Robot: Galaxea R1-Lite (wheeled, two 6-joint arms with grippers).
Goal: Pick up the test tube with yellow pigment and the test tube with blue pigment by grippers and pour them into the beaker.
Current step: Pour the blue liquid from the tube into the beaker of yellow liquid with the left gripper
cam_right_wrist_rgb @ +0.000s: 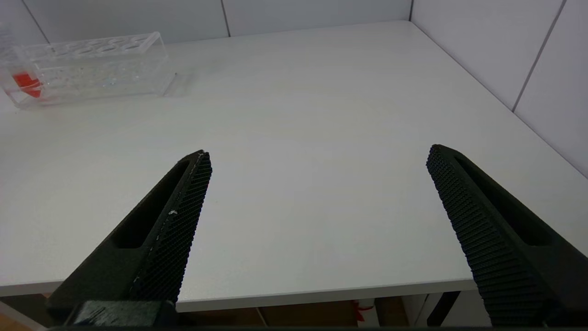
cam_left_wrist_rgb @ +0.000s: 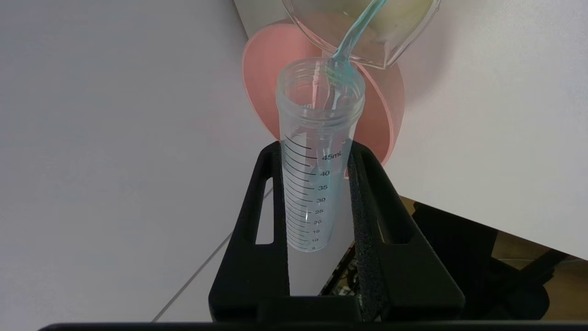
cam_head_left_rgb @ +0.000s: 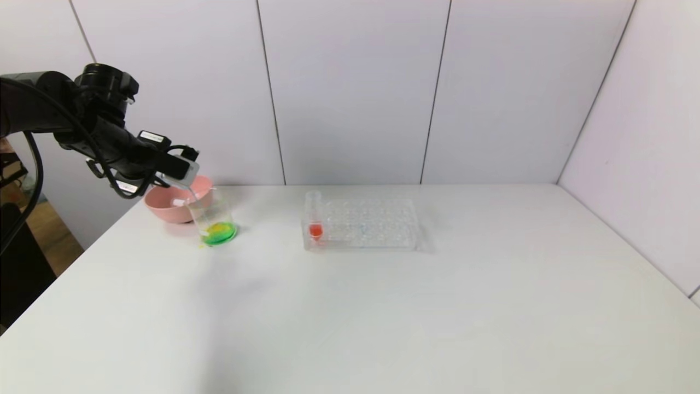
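Note:
My left gripper (cam_head_left_rgb: 185,178) is shut on the test tube with blue pigment (cam_left_wrist_rgb: 305,193), a clear graduated tube held tilted, mouth down, over the beaker (cam_head_left_rgb: 216,219). In the left wrist view the gripper (cam_left_wrist_rgb: 317,149) clamps the tube on both sides, and a thin blue stream (cam_left_wrist_rgb: 353,32) runs from the tube's mouth into the beaker (cam_left_wrist_rgb: 390,50). The beaker holds green and yellow liquid at its bottom. The test tube with yellow pigment is out of view. My right gripper (cam_right_wrist_rgb: 319,156) is open and empty over the table's near edge.
A pink bowl (cam_head_left_rgb: 164,210) stands just behind the beaker at the table's back left. A clear tube rack (cam_head_left_rgb: 366,224) sits mid-table and holds a tube with red-orange liquid (cam_head_left_rgb: 315,219) at its left end. The white table (cam_head_left_rgb: 383,306) meets walls behind and right.

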